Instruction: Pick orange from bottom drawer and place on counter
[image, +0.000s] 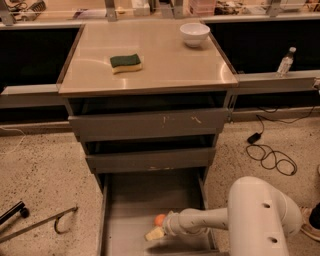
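orange (159, 219) — small, smooth, probably light, apt to roll | mid-floor of bottom drawer (130, 200) | gripper (154, 233) just beside it, claw state cannot tell | take across its middle

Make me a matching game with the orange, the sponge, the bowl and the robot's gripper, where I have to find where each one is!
Things:
1. orange
2. sponge
3. bowl
4. gripper

Places:
A. back right corner of the counter
B. lying on the floor of the bottom drawer
C. left half of the counter
D. low in the bottom drawer, right beside the orange

Pairs: 1-B, 2-C, 3-A, 4-D
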